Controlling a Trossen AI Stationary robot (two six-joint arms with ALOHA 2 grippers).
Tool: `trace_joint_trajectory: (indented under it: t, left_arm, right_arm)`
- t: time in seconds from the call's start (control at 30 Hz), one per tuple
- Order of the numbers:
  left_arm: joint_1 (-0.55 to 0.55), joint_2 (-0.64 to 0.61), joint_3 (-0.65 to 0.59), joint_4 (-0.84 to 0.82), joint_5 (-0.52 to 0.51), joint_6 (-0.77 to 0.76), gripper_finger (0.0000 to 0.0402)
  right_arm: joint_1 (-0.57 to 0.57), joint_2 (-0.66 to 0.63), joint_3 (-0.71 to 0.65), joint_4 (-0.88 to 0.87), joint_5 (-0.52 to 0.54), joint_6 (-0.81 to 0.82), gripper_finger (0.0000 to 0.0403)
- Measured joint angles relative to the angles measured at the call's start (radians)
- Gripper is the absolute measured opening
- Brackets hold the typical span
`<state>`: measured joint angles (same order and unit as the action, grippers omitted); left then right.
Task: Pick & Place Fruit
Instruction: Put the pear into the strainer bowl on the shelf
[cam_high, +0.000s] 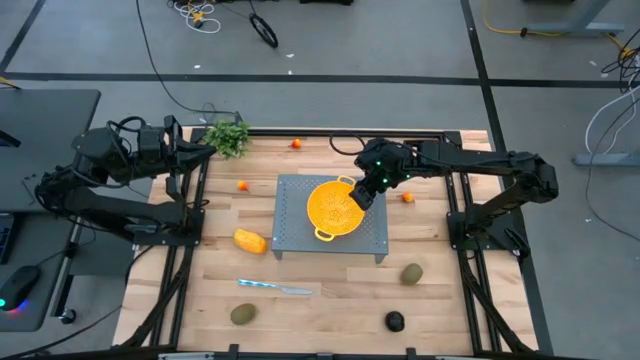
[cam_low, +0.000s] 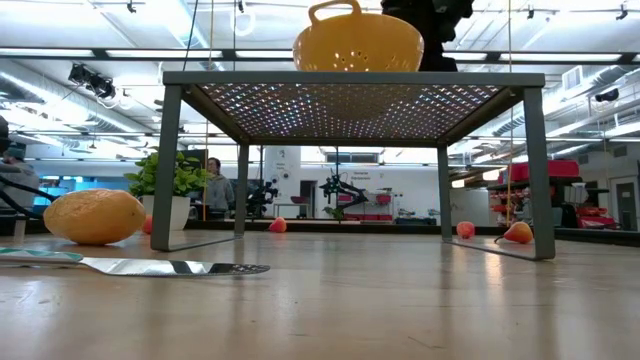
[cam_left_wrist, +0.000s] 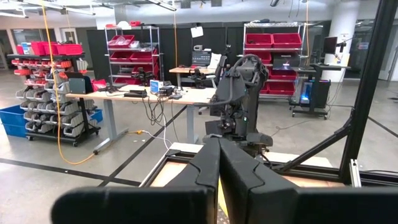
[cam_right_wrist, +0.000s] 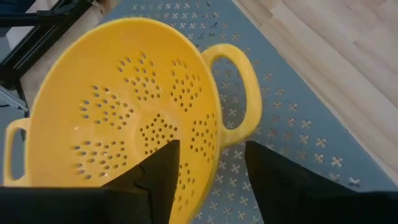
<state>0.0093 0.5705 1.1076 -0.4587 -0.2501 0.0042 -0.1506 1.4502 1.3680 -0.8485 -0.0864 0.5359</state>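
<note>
High view: the right gripper (cam_high: 362, 193) hangs at the yellow colander (cam_high: 333, 207) on the grey rack (cam_high: 372, 241), frame centre; fruit lies scattered on the desk (cam_high: 330, 300) — none collected.

Right wrist view: fingers (cam_right_wrist: 159, 180) parted, empty. Next, fetch the orange ball (cam_high: 408, 198).

Left wrist view: left gripper (cam_left_wrist: 219, 177) closed, parked.
</note>
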Motion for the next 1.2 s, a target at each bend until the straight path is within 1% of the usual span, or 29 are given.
trace_joint_trajectory:
  t: [0.13,0.37,0.53,0.77,0.87,0.97,1.07,1.2]
  left_arm:
    - [0.000,0.000,0.000,0.000,0.000,0.000,0.0005]
    - [0.000,0.000,0.000,0.000,0.000,0.000,0.0014]
    - [0.000,0.000,0.000,-0.001,0.008,0.000,0.0005]
    - [0.000,0.000,0.000,-0.001,0.034,0.000,0.0013]
    - [0.000,0.000,0.000,-0.001,0.034,0.000,0.0005]
    - [0.000,0.000,0.000,-0.001,0.034,0.000,0.0009]
    - [0.000,0.000,0.000,-0.001,0.034,0.000,0.0012]
    - [0.000,0.000,0.000,-0.001,0.034,0.000,0.0006]
  right_arm:
    - [-0.004,0.000,0.049,-0.059,0.015,-0.026,0.0191]
    - [-0.015,-0.001,0.118,-0.128,0.016,-0.069,0.0191]
    - [-0.026,-0.015,0.129,-0.132,0.016,-0.072,0.0191]
    - [-0.033,-0.056,0.129,-0.137,0.017,-0.047,0.0190]
    - [-0.032,-0.086,0.129,-0.140,0.042,-0.044,0.0190]
    - [-0.032,-0.117,0.129,-0.148,0.068,-0.048,0.0190]
    - [-0.032,-0.150,0.129,-0.148,0.086,-0.093,0.0190]
    - [-0.032,-0.192,0.129,-0.150,0.097,-0.111,0.0179]
